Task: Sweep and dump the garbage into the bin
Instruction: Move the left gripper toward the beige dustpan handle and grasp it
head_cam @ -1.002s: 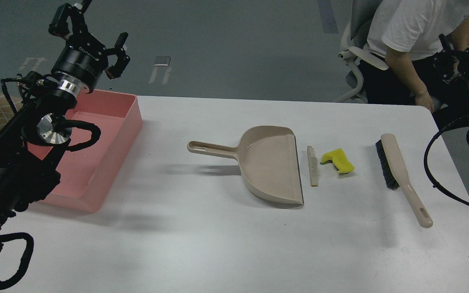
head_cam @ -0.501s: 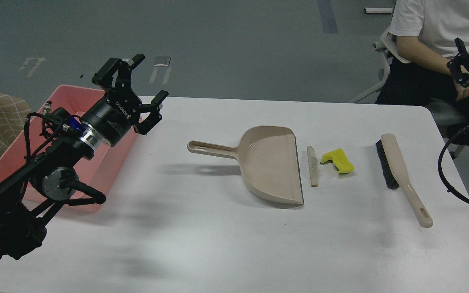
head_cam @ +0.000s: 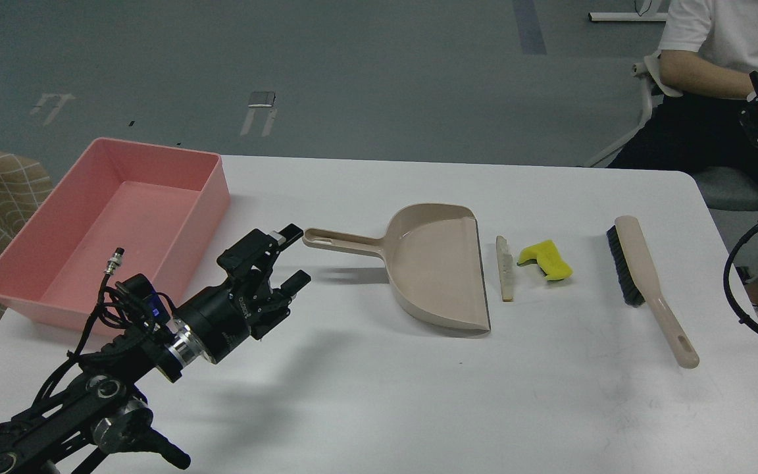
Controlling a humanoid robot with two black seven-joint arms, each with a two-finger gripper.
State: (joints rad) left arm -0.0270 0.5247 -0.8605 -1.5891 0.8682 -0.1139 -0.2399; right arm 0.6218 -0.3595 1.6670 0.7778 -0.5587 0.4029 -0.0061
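- The left gripper [head_cam: 293,257] sits low in the left-centre of the frame, its fingers [head_cam: 291,232] spread apart and holding nothing.
- The dustpan [head_cam: 418,263] lies just to the right of those fingers. Its handle tip is close to the upper finger but apart from it, and I judge this gap to be what the coming grasp depends on.
- The dustpan's long axis runs left to right across the frame, with the handle pointing left toward the left gripper and the open lip facing right.
- The garbage lies right of that lip: a thin pale beige strip [head_cam: 504,268] just beside the edge and roughly parallel to it, then a yellow sponge-like piece [head_cam: 545,260] a little further right.
- The brush [head_cam: 649,283] lies right of the scraps, bristles facing left, its long axis running from top to lower right.
- The bin [head_cam: 211,191] is at the upper left of the counter [head_cam: 379,395], with no scrap in it.
- The left arm is clearly nearer the dustpan handle. At the right edge only the right arm's cables and a dark part at the upper right show, and I cannot tell the state of its fingers.
- Small white lettering shows on the left gripper's body, too small to read.
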